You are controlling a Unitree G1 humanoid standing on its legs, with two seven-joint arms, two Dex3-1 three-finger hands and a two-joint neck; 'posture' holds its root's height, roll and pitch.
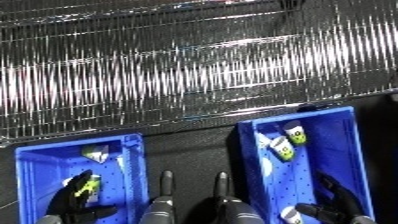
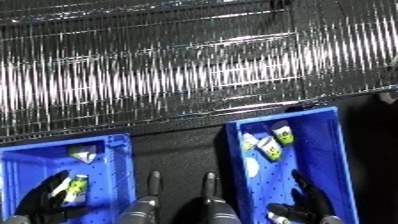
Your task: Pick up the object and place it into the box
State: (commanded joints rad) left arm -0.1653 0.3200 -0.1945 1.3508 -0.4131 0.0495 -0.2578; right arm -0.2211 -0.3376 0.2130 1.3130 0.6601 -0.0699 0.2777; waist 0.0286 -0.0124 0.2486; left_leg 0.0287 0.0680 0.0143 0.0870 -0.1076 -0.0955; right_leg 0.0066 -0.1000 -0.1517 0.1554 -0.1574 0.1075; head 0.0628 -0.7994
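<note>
Two blue bins stand on a dark surface. My left hand [image 1: 64, 200] hangs over the left bin [image 1: 31, 165], its fingers open above a small white and green bottle [image 1: 87, 189]. Another small item [image 1: 96, 153] lies at the far end of that bin. My right hand [image 1: 342, 200] reaches into the right bin [image 1: 342, 130] with its fingers fairly straight and its thumb beside a white and green bottle [image 1: 291, 215] at the bottom edge. Further back in the right bin lie a few similar bottles [image 1: 282, 148], [image 1: 294, 132].
A wide crinkled silver sheet [image 1: 195, 65] covers everything behind the bins. Two silver and black robot parts [image 1: 164, 200], [image 1: 222, 200] rise from the lower edge in the dark gap between the bins.
</note>
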